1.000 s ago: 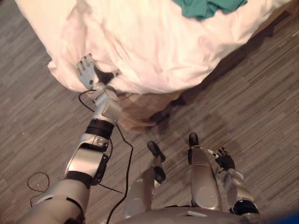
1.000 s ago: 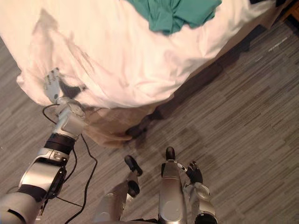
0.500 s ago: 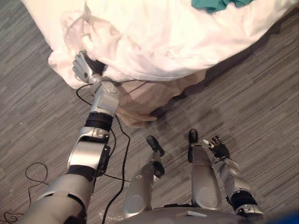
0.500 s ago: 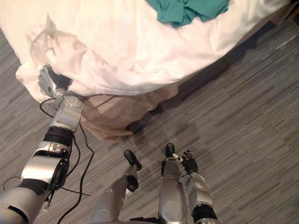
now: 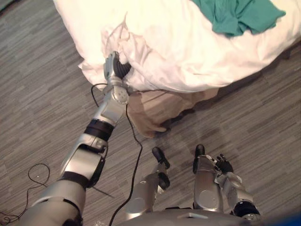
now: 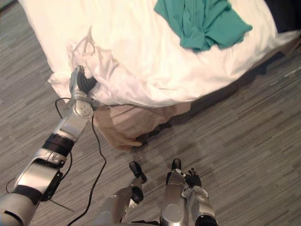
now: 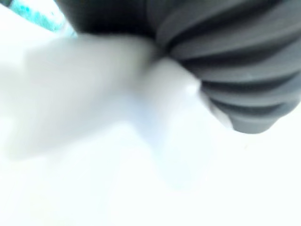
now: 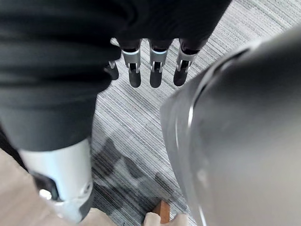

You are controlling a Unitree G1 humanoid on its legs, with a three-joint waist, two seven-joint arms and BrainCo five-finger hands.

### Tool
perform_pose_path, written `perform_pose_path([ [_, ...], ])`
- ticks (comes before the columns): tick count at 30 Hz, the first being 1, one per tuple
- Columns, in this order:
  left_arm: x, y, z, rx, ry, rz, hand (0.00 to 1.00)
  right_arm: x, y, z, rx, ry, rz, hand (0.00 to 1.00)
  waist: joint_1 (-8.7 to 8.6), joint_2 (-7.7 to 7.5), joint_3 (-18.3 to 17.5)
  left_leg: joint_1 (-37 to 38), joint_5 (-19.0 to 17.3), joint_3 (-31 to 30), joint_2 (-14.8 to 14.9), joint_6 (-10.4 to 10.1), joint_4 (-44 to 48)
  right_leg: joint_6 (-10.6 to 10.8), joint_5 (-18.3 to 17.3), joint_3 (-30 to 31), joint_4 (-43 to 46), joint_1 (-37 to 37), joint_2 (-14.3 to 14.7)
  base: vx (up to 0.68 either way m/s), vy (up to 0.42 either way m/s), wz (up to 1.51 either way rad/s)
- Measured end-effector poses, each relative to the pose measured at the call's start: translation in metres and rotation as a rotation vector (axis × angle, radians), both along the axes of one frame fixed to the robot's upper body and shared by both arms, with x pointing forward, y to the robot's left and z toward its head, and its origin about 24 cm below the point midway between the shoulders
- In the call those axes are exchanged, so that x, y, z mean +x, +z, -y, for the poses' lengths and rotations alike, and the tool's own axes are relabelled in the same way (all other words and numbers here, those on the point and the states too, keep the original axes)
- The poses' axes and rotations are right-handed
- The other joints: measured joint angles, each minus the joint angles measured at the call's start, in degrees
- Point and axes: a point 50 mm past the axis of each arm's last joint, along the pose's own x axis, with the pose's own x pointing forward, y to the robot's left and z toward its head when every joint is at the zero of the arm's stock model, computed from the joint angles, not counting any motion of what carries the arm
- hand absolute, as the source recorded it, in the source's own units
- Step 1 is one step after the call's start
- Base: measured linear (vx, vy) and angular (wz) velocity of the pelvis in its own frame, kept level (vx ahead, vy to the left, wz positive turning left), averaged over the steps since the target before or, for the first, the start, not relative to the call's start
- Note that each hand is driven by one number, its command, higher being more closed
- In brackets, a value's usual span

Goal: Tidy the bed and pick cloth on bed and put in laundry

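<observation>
Left hand (image 5: 114, 69) buried in bunched sheet (image 5: 137, 47) at bed (image 5: 197, 61) corner, grip unclear, green cloth (image 5: 237, 16) on bed, right hand (image 5: 225, 165) relaxed

head eyes overhead share bed (image 5: 178, 52); wrists close.

Open floor (image 5: 263, 117) beside draped bedding (image 5: 164, 47)
</observation>
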Motion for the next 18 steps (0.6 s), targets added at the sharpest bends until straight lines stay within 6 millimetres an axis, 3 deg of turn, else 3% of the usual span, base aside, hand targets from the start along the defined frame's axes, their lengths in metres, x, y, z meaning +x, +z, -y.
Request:
perform_pose_path([
  [3,-0.024,-0.029,-0.013,0.004,-0.065,-0.067,1.0,-0.033,-0.018,0.005,0.028,-0.056,-0.144,0.0,0.04,0.34,-4.4,4.0,0.0,-3.7,0.9,0.0,-0.1,0.8,1.4,-3.6,-7.7,9.2,1.6,0.16,-0.062,0.28],
  [4,-0.03,-0.033,-0.016,-0.004,-0.071,-0.074,0.0,-0.038,-0.021,0.005,0.036,-0.065,-0.168,0.0,0.26,0.48,-5.2,4.6,0.0,-4.4,1.2,0.0,-0.2,0.7,2.0,-4.1,-9.1,10.6,2.1,0.15,-0.057,0.24],
  [6,-0.05,-0.048,-0.025,-0.03,-0.099,-0.094,0.0,-0.055,-0.028,0.004,0.06,-0.084,-0.237,0.0,1.17,0.38,-8.1,6.0,0.0,-7.2,2.0,0.0,-0.6,0.5,3.4,-6.3,-13.9,14.9,3.8,0.14,-0.07,0.25],
  [9,-0.075,-0.072,-0.027,-0.031,-0.146,-0.158,0.0,-0.06,-0.031,0.002,0.097,-0.1,-0.274,0.0,1.58,0.22,-9.8,6.7,0.0,-9.8,2.6,0.0,-0.6,0.3,4.6,-8.2,-17.2,18.2,5.1,0.05,-0.03,0.28],
  [15,-0.123,-0.131,-0.018,-0.144,-0.183,-0.358,0.0,-0.075,-0.037,-0.003,0.165,-0.107,-0.356,0.0,4.26,-0.42,-10.5,7.9,0.0,-13.5,3.4,0.0,-0.7,0.0,5.4,-9.8,-19.9,21.4,6.8,-0.04,-0.025,0.14],
  [18,-0.148,-0.156,-0.016,-0.19,-0.194,-0.484,0.0,-0.084,-0.038,-0.001,0.196,-0.128,-0.373,0.0,4.58,-0.75,-10.9,8.4,-0.1,-16.2,3.5,0.2,-1.0,-0.1,5.4,-11.4,-20.5,22.7,7.2,-0.1,-0.02,0.27],
])
